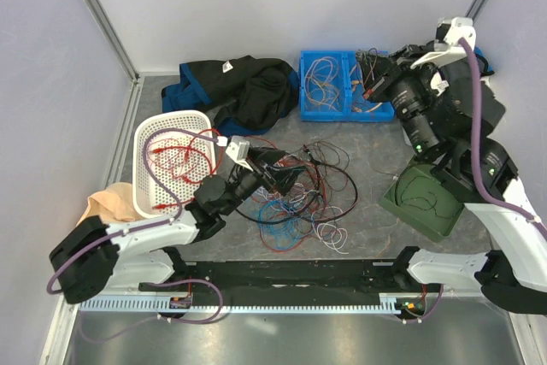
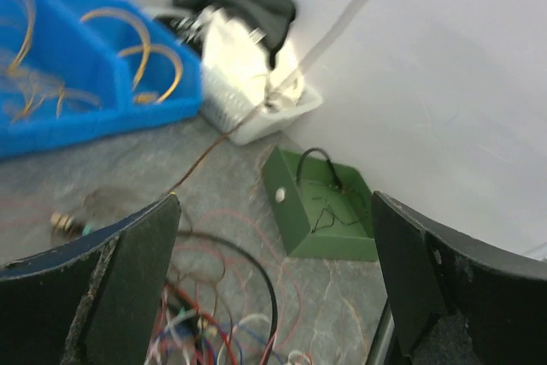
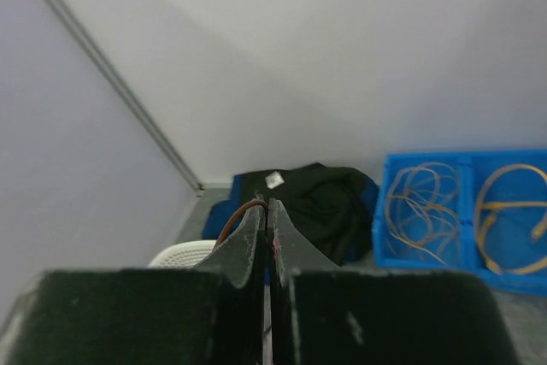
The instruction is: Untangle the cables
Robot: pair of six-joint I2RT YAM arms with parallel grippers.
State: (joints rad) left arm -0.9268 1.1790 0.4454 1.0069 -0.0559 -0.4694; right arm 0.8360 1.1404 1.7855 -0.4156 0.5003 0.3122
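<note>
- Item: loose tangle of thin red, black, white and blue cables (image 1: 299, 198). It lies mid-tabletop on the grey mottled tabletop (image 1: 367, 138), between the white perforated plastic basket (image 1: 175, 117) and the dark green open tray (image 1: 410, 211). The loops overlap heavily.
- Left gripper (image 1: 278, 175): spread wide and holding nothing, poised over the left side of the tangle. Its wrist view shows cables directly under the gap.
- Right gripper (image 3: 267, 211): pressed together, pinching a single thin brown wire (image 2: 214, 150). It is held high at the back right, near the blue plastic compartment bin (image 1: 325, 114).
- Brown wire: runs in a nearly straight line from the heap up towards the right arm. It looks taut, so its lower end is probably caught in the tangle.
- Step in hand, as judged: drawing this one strand free of the rest.
- Method, left side: lower the left gripper onto the heap close to where the strand leaves it. Pin or pinch the neighbouring loops there, so the pull extracts one wire rather than dragging the whole tangle.
- Method, right side: pull slowly along the strand's own line, and ease off if the heap starts to lift.
- Risks: an end connector snagging in a loop, or the thin wire slipping out of the pinch.
- Likely destination: the blue bin, which holds similar coiled wires.
</note>
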